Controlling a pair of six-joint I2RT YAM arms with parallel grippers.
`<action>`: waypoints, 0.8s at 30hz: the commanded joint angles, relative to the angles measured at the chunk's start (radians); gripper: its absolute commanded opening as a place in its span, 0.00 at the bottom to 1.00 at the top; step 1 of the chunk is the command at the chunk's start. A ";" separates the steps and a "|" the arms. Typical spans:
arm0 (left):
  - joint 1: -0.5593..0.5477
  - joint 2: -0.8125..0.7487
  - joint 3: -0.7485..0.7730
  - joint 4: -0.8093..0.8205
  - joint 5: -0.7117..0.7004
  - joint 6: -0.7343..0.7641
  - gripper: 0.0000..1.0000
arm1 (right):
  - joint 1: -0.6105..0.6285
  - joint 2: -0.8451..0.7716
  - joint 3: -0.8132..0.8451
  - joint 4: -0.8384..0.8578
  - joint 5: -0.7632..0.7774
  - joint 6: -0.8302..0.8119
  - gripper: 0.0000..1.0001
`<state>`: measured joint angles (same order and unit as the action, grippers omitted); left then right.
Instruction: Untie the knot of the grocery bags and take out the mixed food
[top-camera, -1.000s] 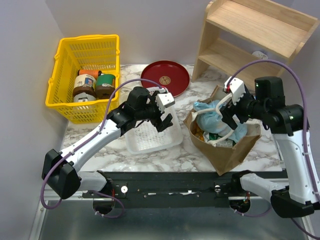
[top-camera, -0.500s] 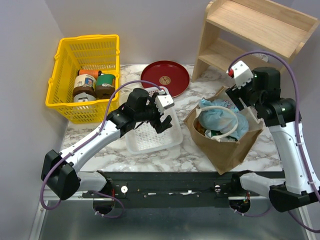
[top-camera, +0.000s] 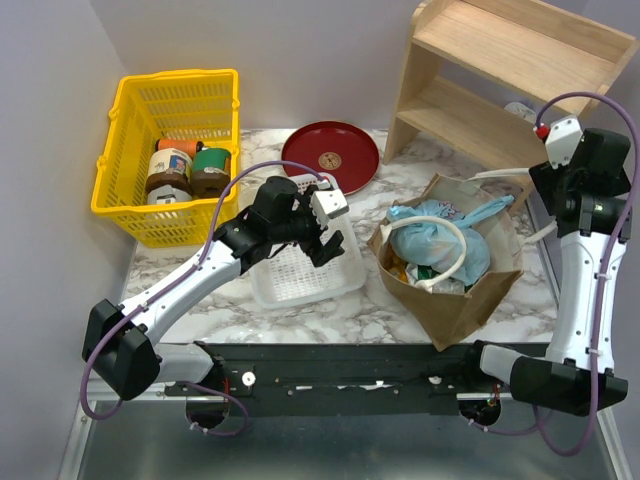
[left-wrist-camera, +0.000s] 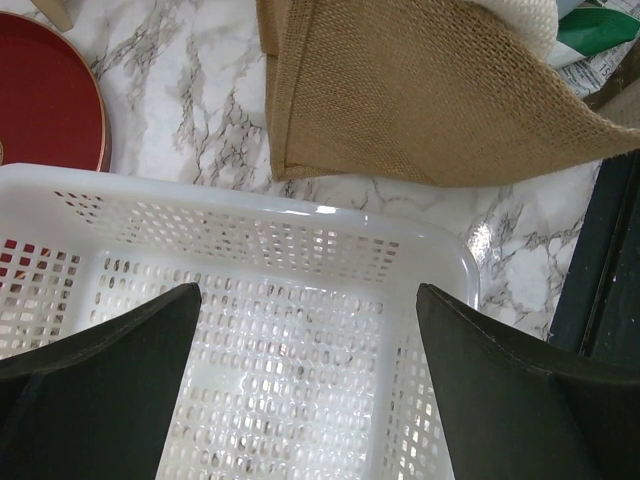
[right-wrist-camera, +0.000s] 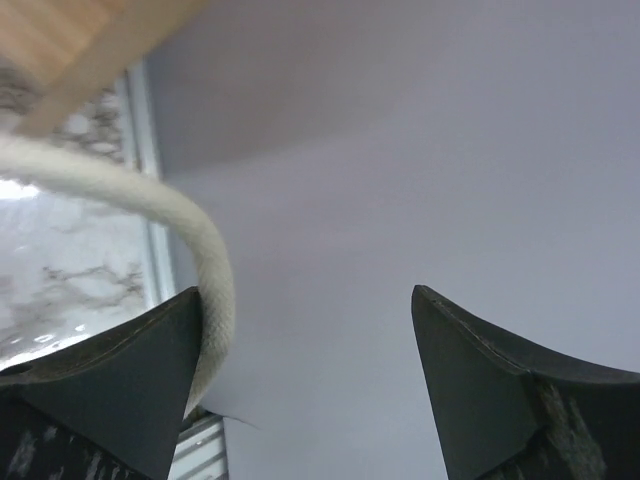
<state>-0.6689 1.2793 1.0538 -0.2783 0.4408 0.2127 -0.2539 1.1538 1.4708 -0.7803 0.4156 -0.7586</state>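
Note:
The brown burlap bag (top-camera: 450, 300) stands open at the right of the table, its woven side (left-wrist-camera: 420, 90) also in the left wrist view. Inside it lies the knotted light-blue plastic bag (top-camera: 425, 240), with a green packet (top-camera: 432, 273) partly showing under it. One white rope handle (top-camera: 455, 255) rests on the blue bag. The other rope handle (top-camera: 500, 175) runs taut to my right gripper (top-camera: 540, 200), raised by the shelf. There the rope (right-wrist-camera: 120, 190) hooks over one finger of the open right gripper (right-wrist-camera: 305, 292). My left gripper (top-camera: 325, 240) (left-wrist-camera: 308, 290) hangs open and holds nothing over the white basket (left-wrist-camera: 300, 240).
A yellow basket (top-camera: 130, 200) with labelled jars stands at the back left. A red plate (top-camera: 330, 150) lies behind the white basket (top-camera: 340, 280). A wooden shelf (top-camera: 500, 60) rises at the back right, close to the right arm. The grey wall fills the right wrist view.
My right arm swung up and to the right, away from the bag's mouth, drawing one rope handle taut. The left arm has stayed where it was.

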 joint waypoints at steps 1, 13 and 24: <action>-0.001 -0.028 0.003 -0.015 -0.007 0.020 0.99 | -0.010 -0.011 0.184 -0.296 -0.347 0.063 0.92; -0.001 -0.018 0.032 -0.048 -0.013 0.022 0.99 | -0.005 -0.072 0.089 -0.496 -1.007 0.120 0.89; -0.001 -0.014 0.069 -0.116 -0.019 0.050 0.99 | 0.015 0.219 0.048 -0.482 -1.328 0.312 0.69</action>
<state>-0.6689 1.2701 1.0882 -0.3473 0.4381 0.2405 -0.2436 1.2793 1.5101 -1.2472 -0.7410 -0.5217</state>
